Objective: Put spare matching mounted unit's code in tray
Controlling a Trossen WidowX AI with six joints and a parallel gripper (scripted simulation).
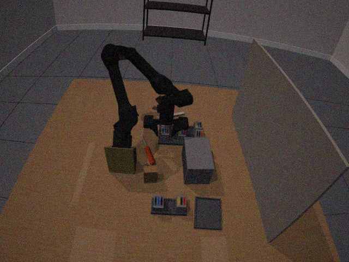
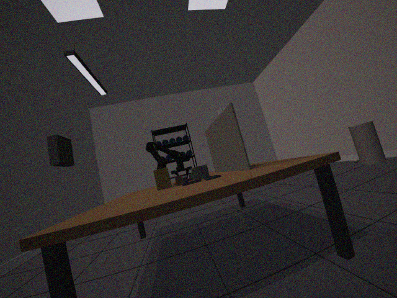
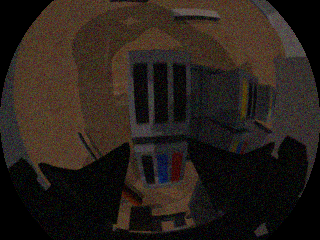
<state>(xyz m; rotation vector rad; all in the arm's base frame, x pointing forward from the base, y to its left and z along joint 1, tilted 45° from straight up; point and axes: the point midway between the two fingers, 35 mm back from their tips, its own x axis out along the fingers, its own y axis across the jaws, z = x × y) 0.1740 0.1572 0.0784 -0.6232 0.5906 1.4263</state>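
Observation:
My gripper (image 1: 164, 127) (image 3: 158, 144) is open and points down at the back holder (image 1: 169, 139). Its fingers stand on either side of a white spare (image 1: 164, 130) (image 3: 162, 167) with black, blue and red stripes, without closing on it. More striped spares (image 1: 198, 125) stand at the right end of that holder. The grey mounted unit (image 1: 197, 159) stands just in front of them, its back hidden. The flat grey tray (image 1: 208, 213) lies at the front right. A front holder (image 1: 168, 209) carries a blue-striped spare (image 1: 157, 201) and a yellow-and-red one (image 1: 181, 201).
An orange-handled screwdriver (image 1: 149, 155) and a small wooden block (image 1: 150, 176) lie left of the unit, beside the olive board in front of the arm base (image 1: 120, 160). A large grey panel (image 1: 281, 141) rises at the right. A dark shelf (image 1: 176, 17) stands behind the table (image 2: 224, 189).

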